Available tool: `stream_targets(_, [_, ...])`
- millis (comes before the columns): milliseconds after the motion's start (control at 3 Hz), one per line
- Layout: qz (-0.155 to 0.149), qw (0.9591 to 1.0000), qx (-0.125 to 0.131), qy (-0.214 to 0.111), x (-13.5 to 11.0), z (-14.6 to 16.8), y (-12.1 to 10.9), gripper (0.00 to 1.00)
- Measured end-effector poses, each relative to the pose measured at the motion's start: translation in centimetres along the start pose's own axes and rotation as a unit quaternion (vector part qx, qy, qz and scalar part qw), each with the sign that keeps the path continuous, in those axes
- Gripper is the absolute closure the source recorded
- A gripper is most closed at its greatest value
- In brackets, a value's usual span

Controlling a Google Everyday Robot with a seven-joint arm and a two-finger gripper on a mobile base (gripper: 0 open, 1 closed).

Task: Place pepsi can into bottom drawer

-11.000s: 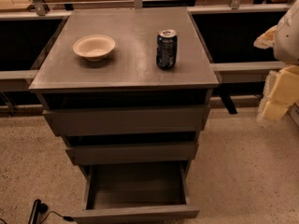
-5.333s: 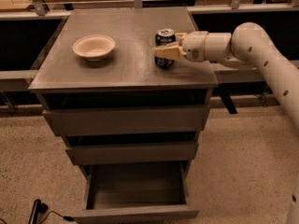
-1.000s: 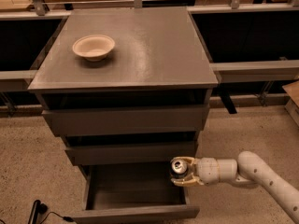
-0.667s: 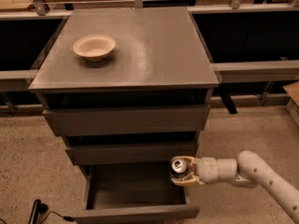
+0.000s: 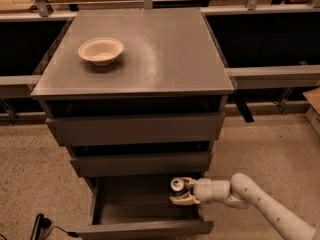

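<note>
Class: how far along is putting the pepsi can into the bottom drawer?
Done: the pulled-out dark grey bottom drawer stands open, and the small dark blue pepsi can is off the cabinet top. In hand: the white gripper holds it at the drawer's right side. Left: release and withdraw.

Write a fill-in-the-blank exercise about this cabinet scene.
1. The beige round bowl sits on the grey cabinet's ____.
2. The white arm's gripper is at the right side of the open ____ drawer.
3. Its jaws are shut on the small dark blue drink can, whose ____ top faces up.
Missing words: top; bottom; silver.
</note>
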State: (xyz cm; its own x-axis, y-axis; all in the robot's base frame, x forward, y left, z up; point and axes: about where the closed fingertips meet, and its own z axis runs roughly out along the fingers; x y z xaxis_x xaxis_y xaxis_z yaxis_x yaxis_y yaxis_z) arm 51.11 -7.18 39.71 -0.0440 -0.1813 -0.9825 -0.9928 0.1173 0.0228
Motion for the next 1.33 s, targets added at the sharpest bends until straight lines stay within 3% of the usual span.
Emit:
stream_targets(667, [0.063,0.9980,-0.001,-0.004,11.8,4.5,0.5,1.00])
stream_targets(1000, [0.064,0.9979,0.000,-0.003,12.0,4.6,0.5,1.00])
stream_targets(1333, [0.064,0.9976,0.027,-0.002,12.2,4.5,0.3,1.00])
